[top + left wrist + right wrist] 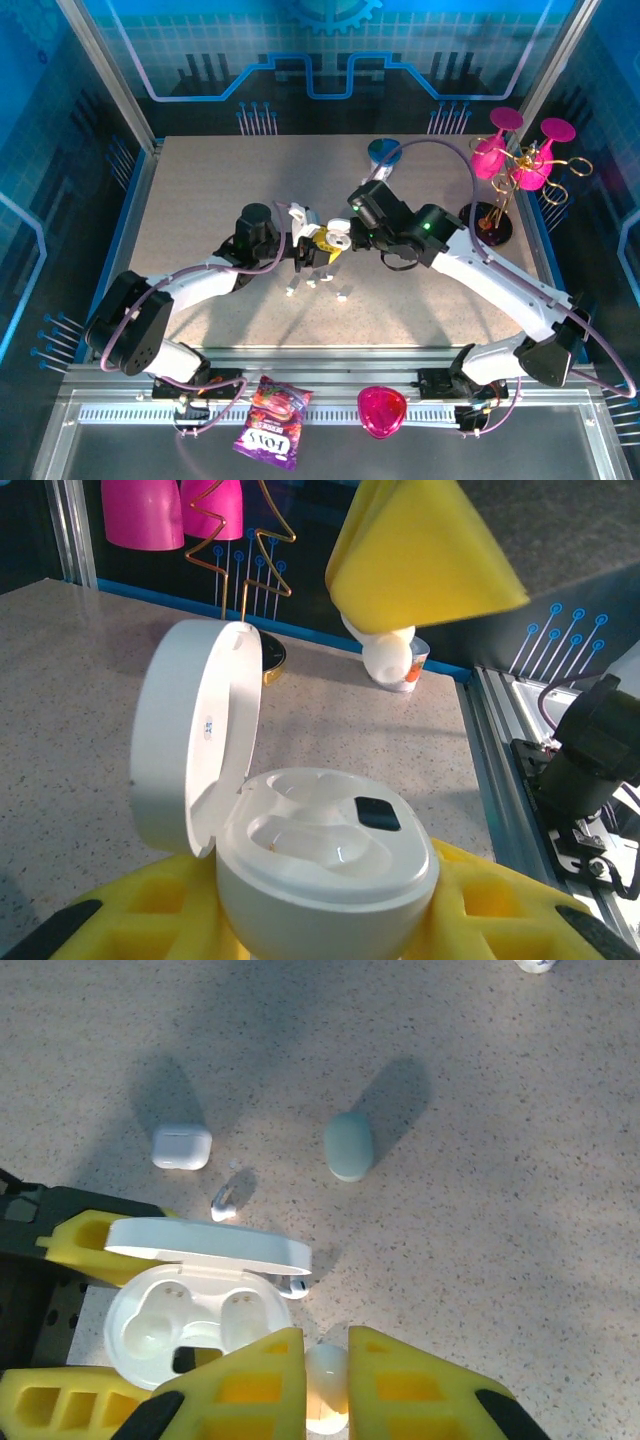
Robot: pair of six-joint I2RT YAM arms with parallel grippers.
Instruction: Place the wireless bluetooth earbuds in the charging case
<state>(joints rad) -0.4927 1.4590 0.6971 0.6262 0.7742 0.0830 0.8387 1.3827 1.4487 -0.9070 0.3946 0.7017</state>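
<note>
My left gripper (325, 925) is shut on the charging case (325, 865), a white pebble with its lid (195, 735) swung up. Both sockets face up and hold nothing. My right gripper (326, 1360) is shut on one white earbud (326, 1390) and hangs just beside and above the open case (190, 1325). In the left wrist view that earbud (388, 655) hangs under a yellow finger (420, 550). In the top view both grippers meet at mid-table, left (303, 232) and right (336, 243). Loose earbuds lie on the table (224, 1203) (293, 1285).
A small square white case (181, 1146) and a pale green oval case (348, 1145) lie on the speckled table beyond the open case. Pink glasses on a gold stand (520, 150) stand at the back right. A candy bag (268, 420) and a pink heart (382, 410) lie on the near rail.
</note>
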